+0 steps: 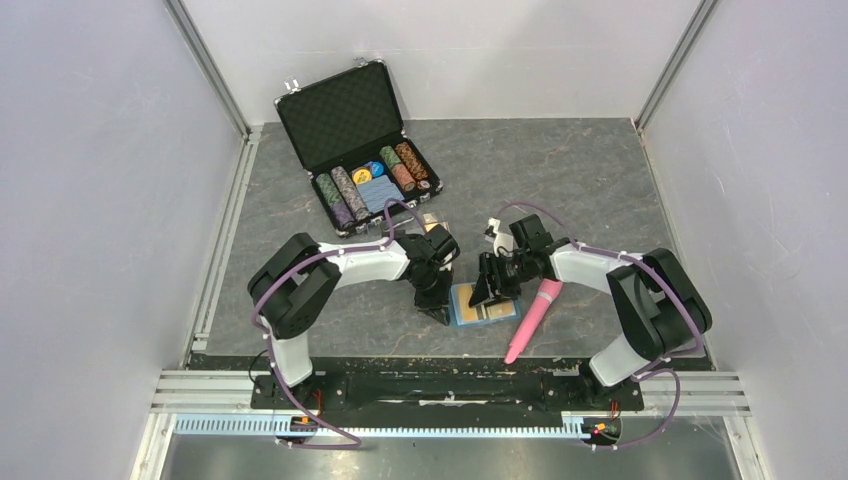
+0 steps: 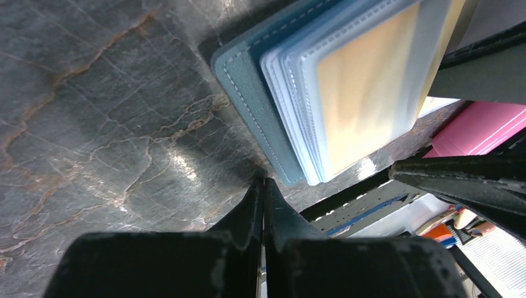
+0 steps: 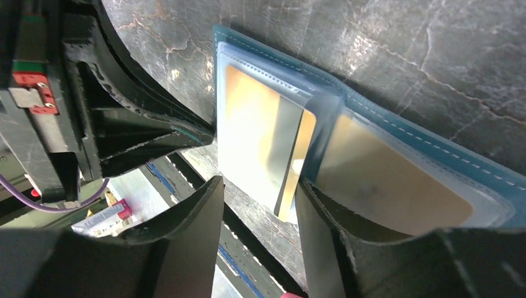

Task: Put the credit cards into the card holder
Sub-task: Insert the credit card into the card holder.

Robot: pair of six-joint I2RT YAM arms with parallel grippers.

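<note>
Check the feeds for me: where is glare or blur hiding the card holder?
Left wrist: on the card holder the clear sleeves glare white, the gold card inside is smeared, and the table shows a bright reflection. Right wrist: glare whitens the sleeve over the striped gold card; the right gripper looms dark and soft. Top external: evenly lit and sharp, holder small.

Both arms are white with black joints and purple cables.
</note>
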